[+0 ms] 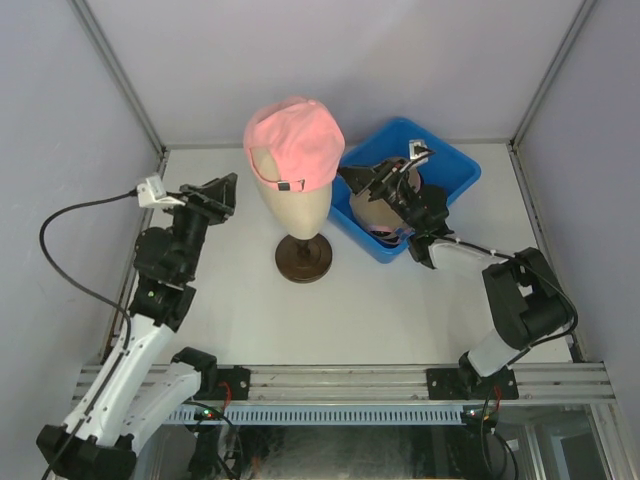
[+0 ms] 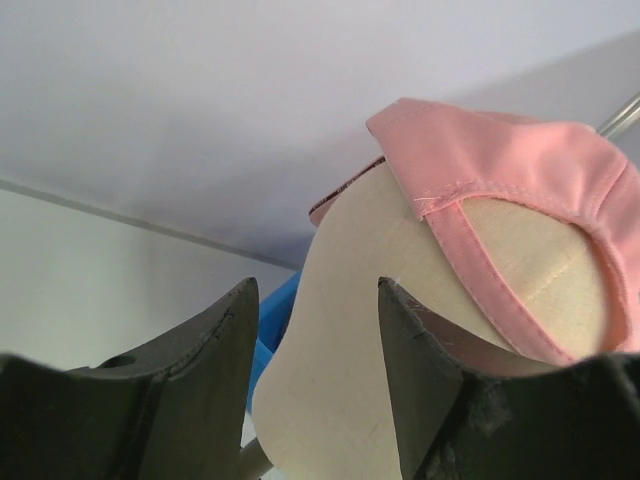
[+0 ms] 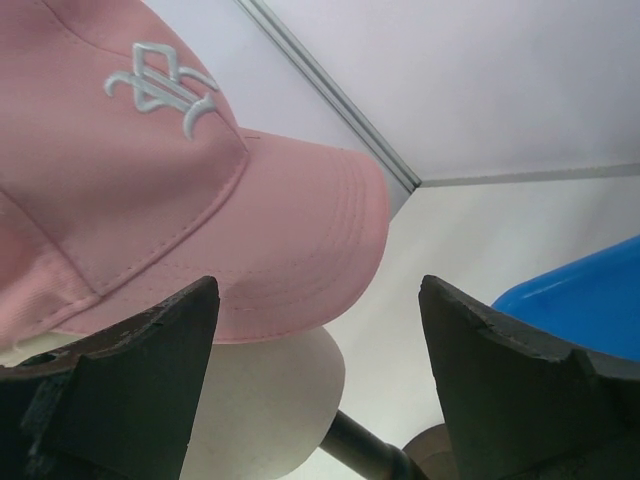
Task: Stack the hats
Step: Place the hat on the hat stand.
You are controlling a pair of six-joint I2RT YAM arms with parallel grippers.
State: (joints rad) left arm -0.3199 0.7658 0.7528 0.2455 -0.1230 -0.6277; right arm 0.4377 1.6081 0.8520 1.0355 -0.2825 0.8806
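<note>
A pink cap (image 1: 296, 138) sits on the beige mannequin head (image 1: 293, 205), its adjusting strap facing the front. It also shows in the left wrist view (image 2: 500, 170) and, with a white logo, in the right wrist view (image 3: 150, 190). A tan cap (image 1: 372, 208) lies in the blue bin (image 1: 455, 170); other hats there are mostly hidden under my right arm. My left gripper (image 1: 224, 192) is open and empty, left of the head. My right gripper (image 1: 357, 180) is open and empty above the bin's left end, pointing at the head.
The mannequin head stands on a dark post and round brown base (image 1: 303, 258) at mid table. The bin stands at the back right, close to the head. The enclosure walls rise behind and at both sides. The head (image 2: 340, 340) fills the right part of the left wrist view.
</note>
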